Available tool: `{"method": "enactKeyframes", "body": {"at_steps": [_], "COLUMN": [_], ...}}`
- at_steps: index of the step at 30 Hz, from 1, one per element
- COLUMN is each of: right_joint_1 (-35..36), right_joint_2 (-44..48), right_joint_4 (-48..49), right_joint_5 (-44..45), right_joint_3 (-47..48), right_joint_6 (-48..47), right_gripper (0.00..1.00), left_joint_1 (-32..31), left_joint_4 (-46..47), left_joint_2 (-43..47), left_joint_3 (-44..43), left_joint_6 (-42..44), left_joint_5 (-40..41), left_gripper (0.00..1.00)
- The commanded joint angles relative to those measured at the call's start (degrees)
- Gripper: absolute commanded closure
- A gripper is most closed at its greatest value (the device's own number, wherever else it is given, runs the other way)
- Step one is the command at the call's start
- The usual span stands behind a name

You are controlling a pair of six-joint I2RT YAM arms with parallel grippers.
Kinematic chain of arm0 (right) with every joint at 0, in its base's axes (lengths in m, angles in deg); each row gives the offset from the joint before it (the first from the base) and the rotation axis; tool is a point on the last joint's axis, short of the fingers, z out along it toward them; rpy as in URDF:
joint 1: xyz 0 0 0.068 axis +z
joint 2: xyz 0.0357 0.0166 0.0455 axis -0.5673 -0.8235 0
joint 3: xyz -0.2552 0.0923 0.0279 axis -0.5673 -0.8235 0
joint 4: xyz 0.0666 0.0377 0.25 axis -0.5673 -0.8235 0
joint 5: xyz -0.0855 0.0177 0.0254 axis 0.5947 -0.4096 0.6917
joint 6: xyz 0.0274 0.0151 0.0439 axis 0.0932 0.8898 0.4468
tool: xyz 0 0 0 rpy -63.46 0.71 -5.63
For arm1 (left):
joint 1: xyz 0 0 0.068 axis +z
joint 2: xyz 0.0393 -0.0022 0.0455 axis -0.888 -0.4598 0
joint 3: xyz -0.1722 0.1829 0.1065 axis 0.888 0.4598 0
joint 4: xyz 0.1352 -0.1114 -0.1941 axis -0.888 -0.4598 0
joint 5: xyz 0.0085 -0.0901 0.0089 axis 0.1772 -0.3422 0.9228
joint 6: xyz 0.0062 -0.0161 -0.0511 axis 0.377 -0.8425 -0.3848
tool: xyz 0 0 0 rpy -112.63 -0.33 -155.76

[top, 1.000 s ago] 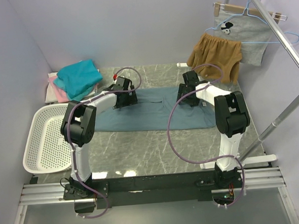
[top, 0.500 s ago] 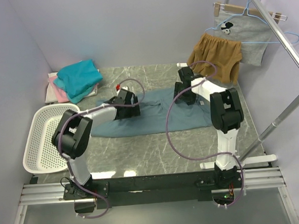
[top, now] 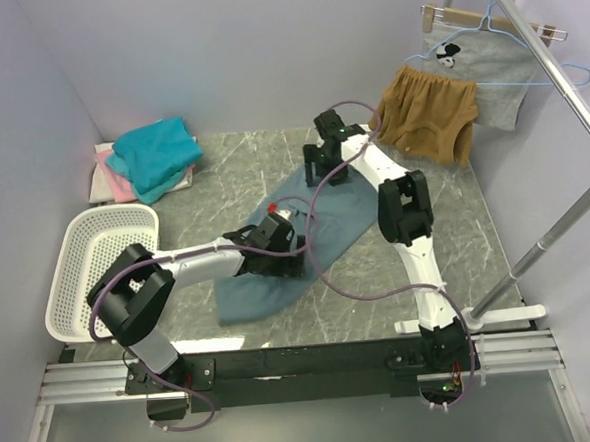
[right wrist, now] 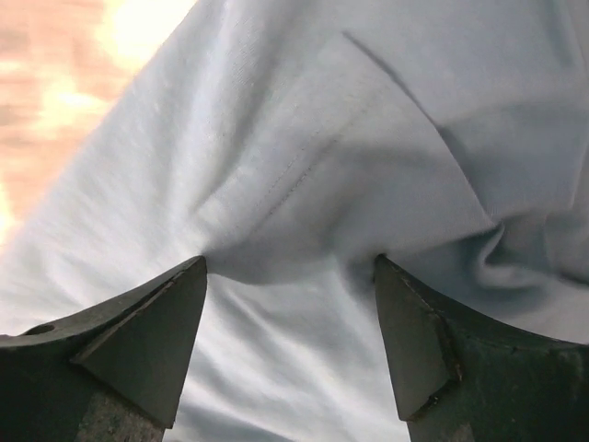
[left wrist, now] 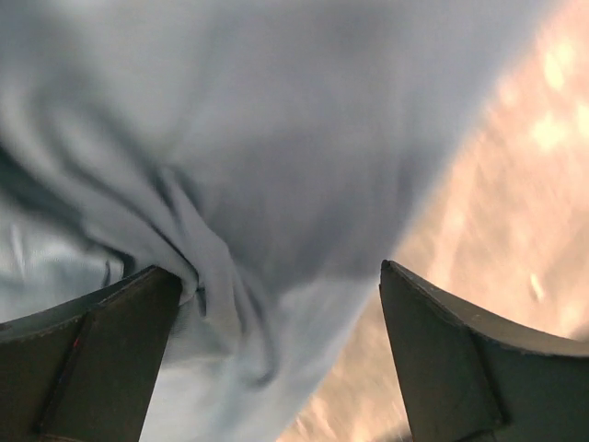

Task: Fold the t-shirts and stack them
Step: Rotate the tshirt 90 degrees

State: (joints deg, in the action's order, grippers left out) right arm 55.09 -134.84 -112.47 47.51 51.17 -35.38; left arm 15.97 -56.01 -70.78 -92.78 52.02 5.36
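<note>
Top view: your grey-blue t-shirt [top: 347, 216] lies rumpled and diagonal, right of the basket [top: 59, 286]. It looks like the 1 still to fold. The teal pile [top: 156, 154] sits behind the basket. The table [top: 457, 241] has room further right.

Left wrist: left gripper [left wrist: 279, 276] has its jaws apart with cloth bunched between. It's not pinched.

Right wrist: right gripper [right wrist: 290, 267], same story.

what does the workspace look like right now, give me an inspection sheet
surface: grey marbled table, no spills seen
job's things: grey-blue t-shirt lying diagonally mid-table, unfolded; teal t-shirt atop pink t-shirt and white t-shirt, back left
clutter: white basket at the left edge
grippers: left gripper and right gripper both open, over the grey-blue fabric
cables: purple cables loop off both arms
surroundings: mustard shorts and grey print garment hang on the rack, right
</note>
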Motion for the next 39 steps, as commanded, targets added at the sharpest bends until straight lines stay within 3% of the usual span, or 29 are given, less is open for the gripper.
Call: {"method": "enactKeyframes", "body": {"at_steps": [1, 4, 10, 13, 16, 18, 24, 29, 39], "right_joint_1": [2.3, 2.1, 1.1, 0.0, -0.9, -1.3, -1.6, -1.3, 1.3], "right_joint_2": [-2.9, 3.9, 28.8, 35.2, 39.1, 41.7, 49.4, 56.8, 59.5], "right_joint_4": [-2.8, 6.9, 29.0, 28.3, 25.4, 24.5, 21.0, 23.6, 23.6], "right_joint_5": [-15.0, -14.8, 2.0, 9.6, 15.6, 20.5, 24.0, 18.3, 5.8], "right_joint_3": [10.4, 2.3, -24.9, -29.7, -33.4, -37.1, -47.8, -58.5, -64.0], "right_joint_6": [-5.6, -5.2, -7.3, -6.4, -5.3, -3.7, 2.8, 5.8, 6.7], "right_gripper": [0.2, 0.18, 0.08, 0.07, 0.07, 0.06, 0.06, 0.06, 0.06], "left_joint_1": [-6.5, -8.4, -7.2, -4.8, -1.3, 1.0, 6.2, 8.6, 11.9], "left_joint_4": [-11.4, -14.0, -16.2, -14.5, -9.5, -6.4, 2.4, 5.2, 1.3], "left_joint_2": [-2.5, -1.9, -1.0, -1.2, -1.6, -3.1, -13.0, -23.4, -40.8], "left_joint_3": [-0.3, -6.0, -19.0, -24.7, -27.6, -28.6, -34.7, -43.5, -62.4], "left_joint_6": [1.6, 3.6, 6.8, 8.5, 10.8, 12.5, 17.0, 18.7, 19.4], "left_joint_5": [-17.7, -14.1, 0.9, 7.0, 7.5, 4.9, -1.9, -13.1, -31.5], "left_gripper": [0.06, 0.06, 0.01, 0.01, 0.01, 0.0, 0.01, 0.01, 0.01]}}
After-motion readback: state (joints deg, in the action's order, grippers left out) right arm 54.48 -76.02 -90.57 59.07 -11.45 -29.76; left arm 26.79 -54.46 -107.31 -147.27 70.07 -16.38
